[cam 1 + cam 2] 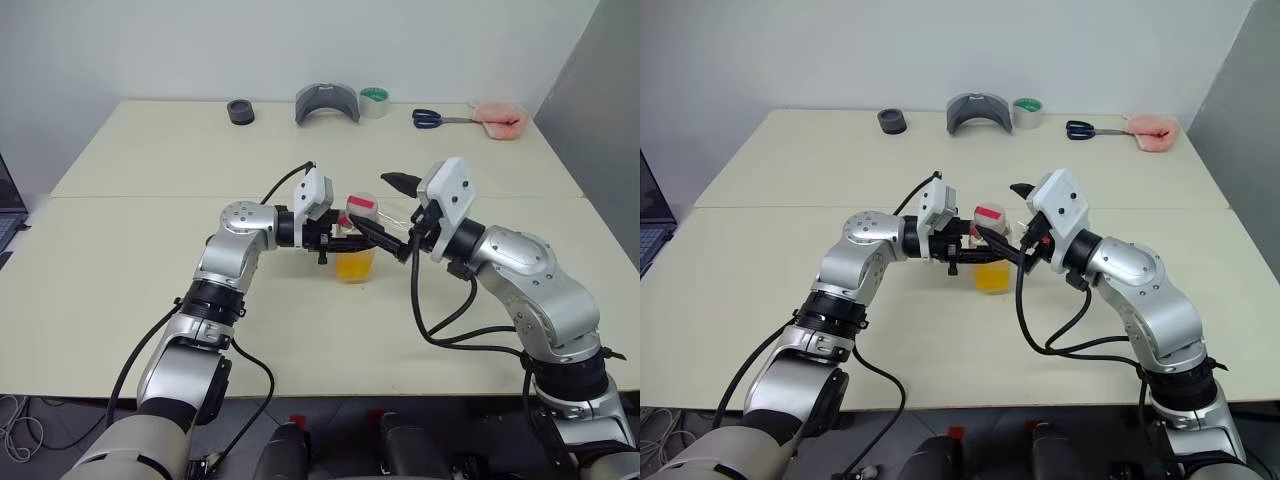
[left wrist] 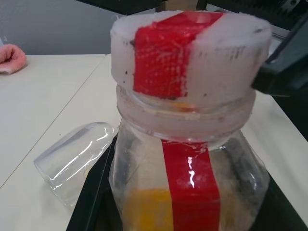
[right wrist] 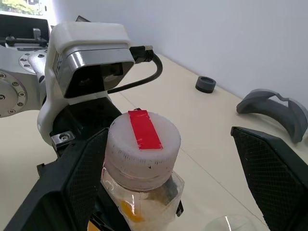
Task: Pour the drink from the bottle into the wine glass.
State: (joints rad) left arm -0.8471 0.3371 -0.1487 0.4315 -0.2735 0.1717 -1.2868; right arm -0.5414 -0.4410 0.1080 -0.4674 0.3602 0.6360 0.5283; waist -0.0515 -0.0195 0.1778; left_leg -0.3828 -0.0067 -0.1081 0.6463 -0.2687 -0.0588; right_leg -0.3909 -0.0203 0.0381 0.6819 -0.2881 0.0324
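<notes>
Now, mid-frame, the left pincer (image 1: 335,240) grips the bottle (image 1: 357,243) upright above the surface (image 1: 150,270); the right pincer (image 3: 168,163), wide, brackets its cap (image 3: 142,142). Next, I judge: close and unscrew.

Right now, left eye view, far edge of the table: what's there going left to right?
Black ring → grey curved piece → green tape roll → blue-handled scissors → pink cloth.

Bright, even light, soft shadows; glare streaks the bottle (image 2: 190,178), its cap clear.
</notes>
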